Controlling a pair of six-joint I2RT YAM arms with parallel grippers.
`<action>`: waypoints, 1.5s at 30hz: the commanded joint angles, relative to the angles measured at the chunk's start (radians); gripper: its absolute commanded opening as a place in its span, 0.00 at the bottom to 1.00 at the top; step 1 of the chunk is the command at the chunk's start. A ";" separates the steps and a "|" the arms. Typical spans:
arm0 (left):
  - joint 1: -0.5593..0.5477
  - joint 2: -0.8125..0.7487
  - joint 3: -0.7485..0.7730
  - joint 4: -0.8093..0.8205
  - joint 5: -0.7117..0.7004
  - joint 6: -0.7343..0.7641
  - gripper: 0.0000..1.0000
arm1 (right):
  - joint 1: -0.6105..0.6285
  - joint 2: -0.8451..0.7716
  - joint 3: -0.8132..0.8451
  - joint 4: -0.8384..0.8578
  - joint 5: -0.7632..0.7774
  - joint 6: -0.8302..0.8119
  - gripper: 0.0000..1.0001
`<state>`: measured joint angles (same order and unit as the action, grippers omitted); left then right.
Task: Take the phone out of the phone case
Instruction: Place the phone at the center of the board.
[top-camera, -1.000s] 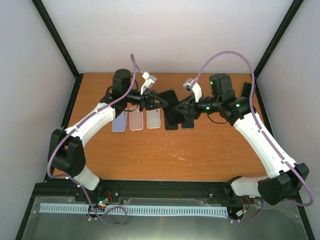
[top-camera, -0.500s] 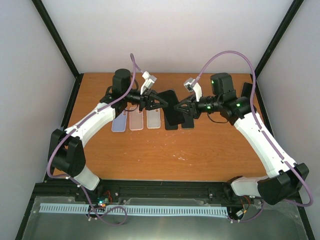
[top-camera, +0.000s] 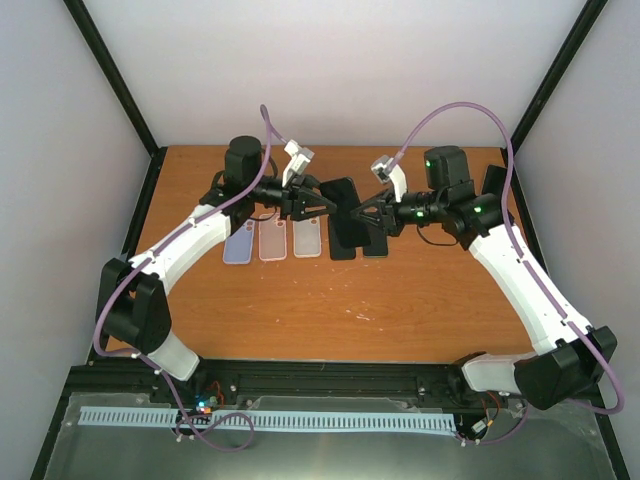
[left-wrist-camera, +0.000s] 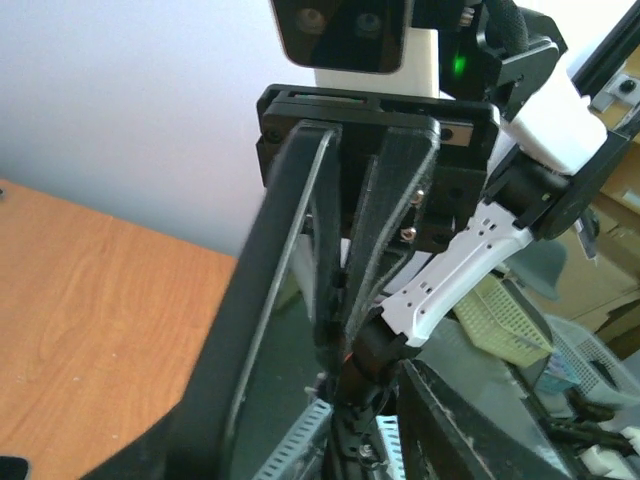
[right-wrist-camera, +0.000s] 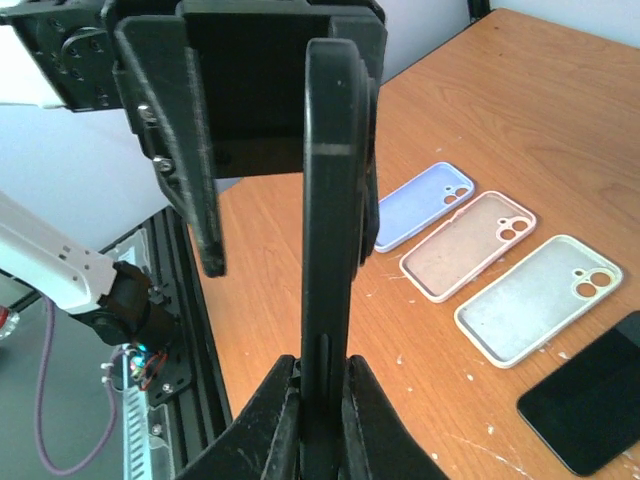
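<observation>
Holding the black cased phone (right-wrist-camera: 335, 200) up off the orange wooden counter (top-camera: 400, 300), I have my right jaws clenched on its right end. Their fingers (right-wrist-camera: 285, 420) pinch both flat faces, so it stands edge-on to my right wrist camera. It hangs in mid-air between my two arms, over the far middle of the counter, where both faces are free and what lies beneath is too far down to get in the way of peeling.

My left jaws stand released. One finger (right-wrist-camera: 195, 170) sits apart from the phone with a visible gap, straddling the opposite end rather than gripping it. I judge that this loose stance lets me settle on the case's rim alone while the right side anchors the rest. Edge-on, I cannot tell case from phone, so I take the phone to be not yet out.

Below and to the left, a lilac empty case (right-wrist-camera: 425, 205), a pink translucent case (right-wrist-camera: 470, 245) and a clear case (right-wrist-camera: 535, 295) lie in a row. A bare black phone (right-wrist-camera: 590, 400) lies flat just right of them. That looks like sorting, shells on one side and handsets on the other.
</observation>
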<state>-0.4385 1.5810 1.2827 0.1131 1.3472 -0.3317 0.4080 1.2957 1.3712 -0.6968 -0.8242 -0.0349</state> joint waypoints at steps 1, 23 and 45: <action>-0.009 -0.016 0.054 0.033 -0.008 0.002 0.51 | -0.035 -0.027 -0.013 0.021 0.025 0.022 0.03; 0.001 -0.022 0.091 -0.094 -0.228 0.060 1.00 | -0.163 -0.091 -0.084 -0.021 0.055 -0.019 0.03; 0.003 -0.022 0.076 -0.104 -0.273 0.065 1.00 | -0.336 -0.032 -0.132 -0.123 0.127 -0.098 0.03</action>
<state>-0.4366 1.5810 1.3327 0.0006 1.0805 -0.2924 0.1040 1.2427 1.2480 -0.8047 -0.7109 -0.1013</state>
